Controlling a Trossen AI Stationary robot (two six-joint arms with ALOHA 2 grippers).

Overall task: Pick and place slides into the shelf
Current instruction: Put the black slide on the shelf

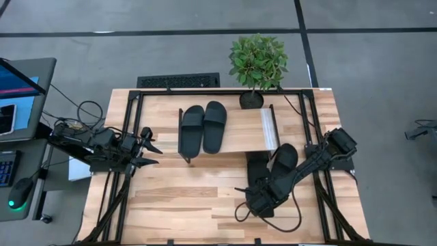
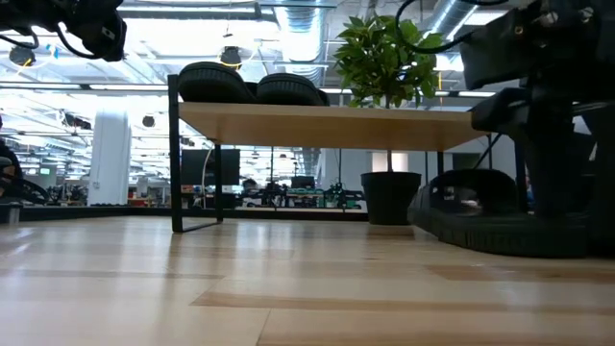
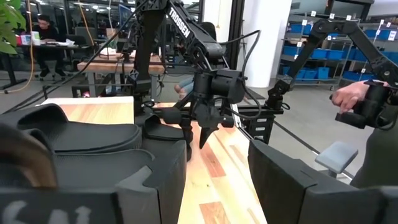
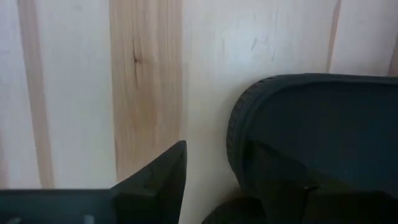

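Two black slides [image 1: 203, 128] lie side by side, soles down, on the light-wood shelf [image 1: 239, 133]; in the low view they [image 2: 250, 85] sit at the board's left end. Two more slides [image 1: 281, 162] rest flat on the tabletop by the shelf's pale-strip end, largely under the right arm. My right gripper [image 1: 254, 199] is open, low over the near end of one of them [image 4: 298, 118]: one finger stands on the wood outside its rim, the other over its footbed. My left gripper [image 1: 151, 152] is open and raised at the table's left side. My right gripper comes down from above at the slide's rounded end [image 4: 239, 134], with one finger [image 4: 155, 180] outside the rim and the other [image 4: 280, 180] over the footbed. I cannot tell whether either finger touches the slide, which lies flat on the table.
A potted plant [image 1: 258, 65] stands at the far edge behind the shelf. A keyboard [image 1: 179, 81] lies beyond the far edge, and a laptop and a mouse sit left of the table. A person's hand [image 3: 348, 94] shows beyond the right side. Bare wood [image 1: 184, 198] lies near the shelf.
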